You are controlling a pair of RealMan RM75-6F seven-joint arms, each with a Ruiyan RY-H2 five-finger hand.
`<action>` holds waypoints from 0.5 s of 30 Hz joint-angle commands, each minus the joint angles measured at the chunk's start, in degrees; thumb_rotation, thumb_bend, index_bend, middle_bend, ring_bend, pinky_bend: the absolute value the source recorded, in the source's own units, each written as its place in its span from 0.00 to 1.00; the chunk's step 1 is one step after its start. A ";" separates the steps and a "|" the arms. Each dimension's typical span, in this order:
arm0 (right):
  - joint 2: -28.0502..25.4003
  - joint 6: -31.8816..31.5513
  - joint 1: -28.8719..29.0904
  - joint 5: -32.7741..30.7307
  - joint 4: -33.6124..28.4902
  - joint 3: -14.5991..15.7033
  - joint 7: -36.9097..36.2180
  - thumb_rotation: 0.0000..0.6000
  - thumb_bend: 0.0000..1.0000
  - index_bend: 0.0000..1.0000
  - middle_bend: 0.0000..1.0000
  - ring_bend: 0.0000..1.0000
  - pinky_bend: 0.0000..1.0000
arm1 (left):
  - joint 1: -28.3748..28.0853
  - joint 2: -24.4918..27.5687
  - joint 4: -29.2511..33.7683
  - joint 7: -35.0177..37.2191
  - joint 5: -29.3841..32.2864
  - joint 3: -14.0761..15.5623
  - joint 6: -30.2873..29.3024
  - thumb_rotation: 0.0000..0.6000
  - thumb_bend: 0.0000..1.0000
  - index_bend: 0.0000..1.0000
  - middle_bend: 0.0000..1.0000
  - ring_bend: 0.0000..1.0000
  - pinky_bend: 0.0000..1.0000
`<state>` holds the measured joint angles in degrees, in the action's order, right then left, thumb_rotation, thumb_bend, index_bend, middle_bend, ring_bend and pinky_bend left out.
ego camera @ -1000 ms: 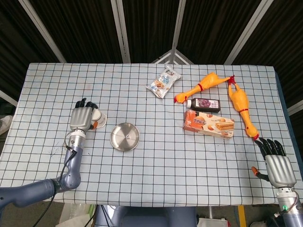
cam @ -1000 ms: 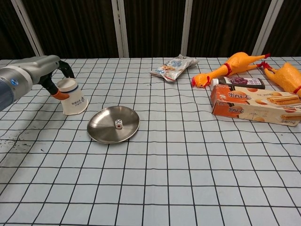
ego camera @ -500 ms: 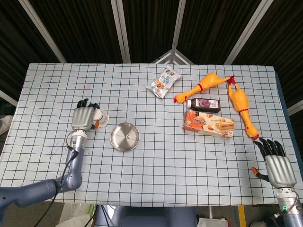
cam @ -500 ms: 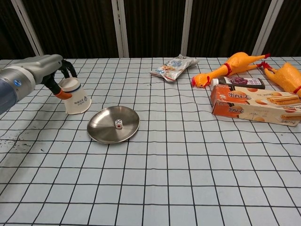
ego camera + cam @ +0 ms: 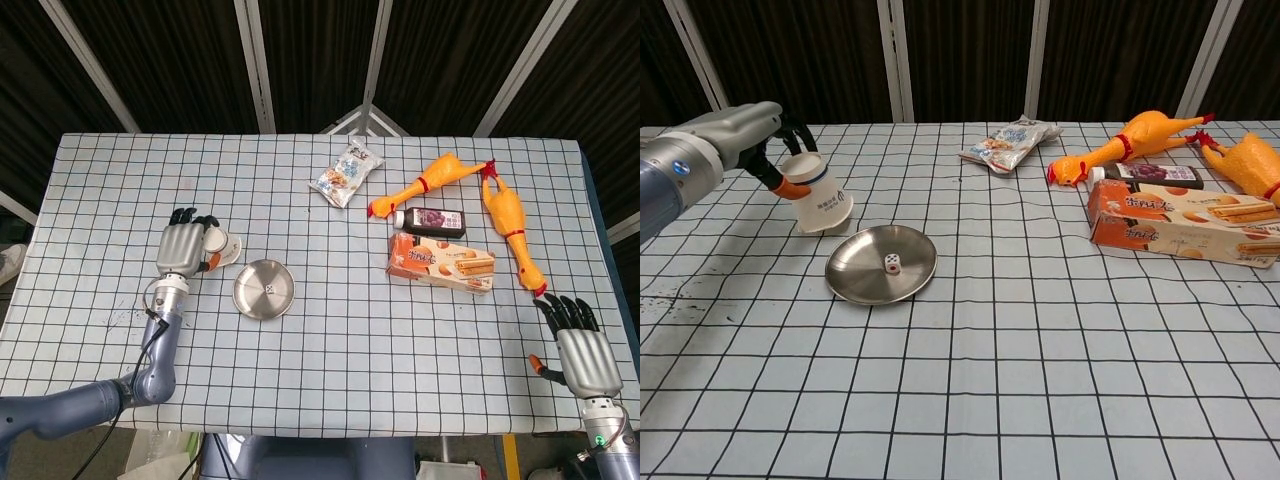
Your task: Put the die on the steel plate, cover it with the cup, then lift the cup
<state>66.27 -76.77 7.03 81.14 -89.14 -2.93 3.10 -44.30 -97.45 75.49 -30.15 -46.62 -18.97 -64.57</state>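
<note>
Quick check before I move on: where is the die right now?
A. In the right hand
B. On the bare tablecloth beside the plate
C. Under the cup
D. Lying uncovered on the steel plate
D. In the chest view the die sits in plain sight on the steel plate, while the left hand holds the cup tilted, off to the plate's left and not over it.

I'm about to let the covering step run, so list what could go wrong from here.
1. The left robot hand holds the cup tilted, mouth down and off to the side of the steel plate; lowered tilted, its rim may catch the plate's edge.
2. The die sits loose near the plate's middle; a low pass could knock it off.
</note>
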 commanded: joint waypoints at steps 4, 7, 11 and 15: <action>-0.02 0.10 0.04 -0.10 -0.07 -0.03 -0.15 1.00 0.26 0.16 0.11 0.08 0.00 | -0.54 4.39 11.03 -1.19 -0.88 -1.62 -0.26 1.00 0.49 0.39 0.37 0.13 0.10; -0.05 0.20 0.08 -0.07 -0.15 0.02 -0.14 1.00 0.26 0.16 0.11 0.08 0.00 | -0.85 6.28 17.59 -2.94 0.60 -1.73 0.44 1.00 0.49 0.40 0.37 0.13 0.10; -0.14 -0.08 -0.02 -0.03 -0.25 -0.05 -0.33 1.00 0.26 0.16 0.11 0.08 0.00 | -1.86 8.40 25.21 -5.86 3.94 -1.80 1.67 1.00 0.49 0.41 0.37 0.13 0.10; -0.32 -0.31 -0.10 0.18 -0.35 -0.02 -0.65 1.00 0.26 0.16 0.11 0.08 0.00 | -3.63 9.24 29.73 -10.98 7.67 -1.39 0.17 1.00 0.49 0.42 0.38 0.13 0.10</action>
<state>65.97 -77.05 6.93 81.29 -89.48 -2.96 2.48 -46.44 -89.56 101.81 -37.54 -42.02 -20.49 -63.75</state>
